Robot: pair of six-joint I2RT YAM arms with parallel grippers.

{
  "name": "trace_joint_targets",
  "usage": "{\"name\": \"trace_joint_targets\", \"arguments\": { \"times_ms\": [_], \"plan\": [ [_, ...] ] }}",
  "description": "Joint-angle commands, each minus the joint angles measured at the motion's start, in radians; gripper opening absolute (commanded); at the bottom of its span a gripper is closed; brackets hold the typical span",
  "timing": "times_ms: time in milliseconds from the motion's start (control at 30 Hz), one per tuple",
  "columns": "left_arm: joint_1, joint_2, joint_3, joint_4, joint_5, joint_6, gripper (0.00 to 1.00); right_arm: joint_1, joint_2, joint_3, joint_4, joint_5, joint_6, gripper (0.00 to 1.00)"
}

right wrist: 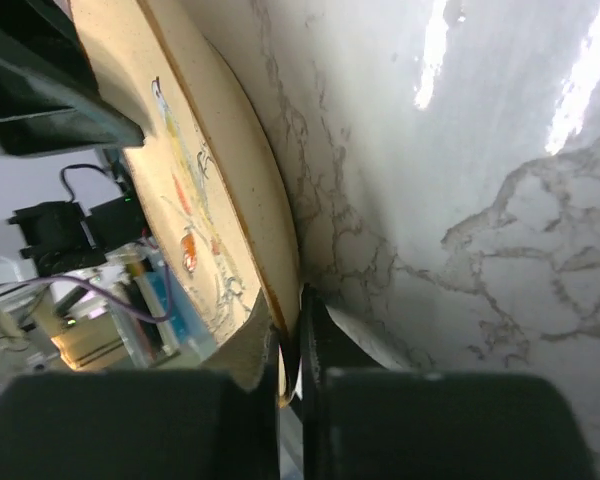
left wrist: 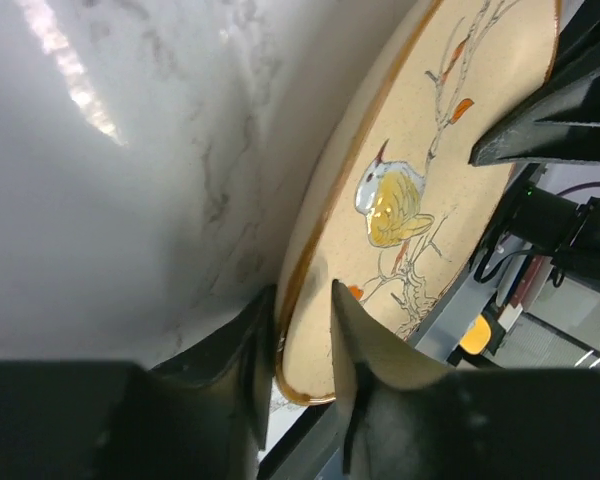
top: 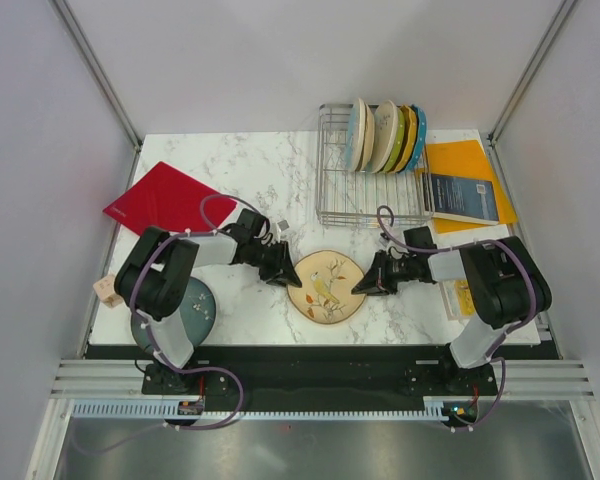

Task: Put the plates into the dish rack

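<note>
Marble worktop (top: 250, 165) carries the silver wire dish rack (top: 355, 205) at its far right, with several plates (top: 385, 138) standing on edge in its slots. Nearer the arms is the cream bird plate (top: 327, 285), between both grippers. A dark teal plate (top: 192, 312) lies partly under the left arm. The left gripper (left wrist: 302, 302) straddles the bird plate's rim, fingers slightly open on either side. The right gripper (right wrist: 286, 302) pinches the opposite rim, almost fully closed.
</note>
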Motion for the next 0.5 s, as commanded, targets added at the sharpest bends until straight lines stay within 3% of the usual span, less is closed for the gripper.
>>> {"name": "trace_joint_targets", "arguments": {
  "times_ms": [0, 67, 200, 233, 267, 400, 467],
  "plan": [
    [-0.047, 0.019, 0.06, -0.04, -0.01, 0.009, 0.43, 0.023, -0.102, 0.022, -0.006, 0.055, -0.066, 0.0],
    [-0.044, 0.01, 0.076, -0.095, -0.025, 0.027, 0.55, 0.021, -0.168, 0.045, -0.049, 0.058, -0.106, 0.0],
    [0.037, -0.094, 0.121, -0.204, -0.093, 0.13, 0.7, 0.021, -0.289, 0.154, -0.323, 0.064, -0.241, 0.0],
    [0.063, -0.154, 0.138, -0.227, -0.113, 0.15, 0.78, 0.021, -0.329, 0.186, -0.379, 0.066, -0.318, 0.0],
    [0.106, -0.182, 0.187, -0.258, -0.145, 0.194, 0.97, 0.024, -0.341, 0.254, -0.436, 0.076, -0.357, 0.0],
    [0.187, -0.332, 0.301, -0.319, -0.318, 0.323, 1.0, 0.038, -0.346, 0.48, -0.759, 0.105, -0.508, 0.0],
    [0.204, -0.392, 0.353, -0.319, -0.39, 0.371, 1.0, 0.052, -0.321, 0.635, -0.823, 0.113, -0.558, 0.0]
  ]
}}
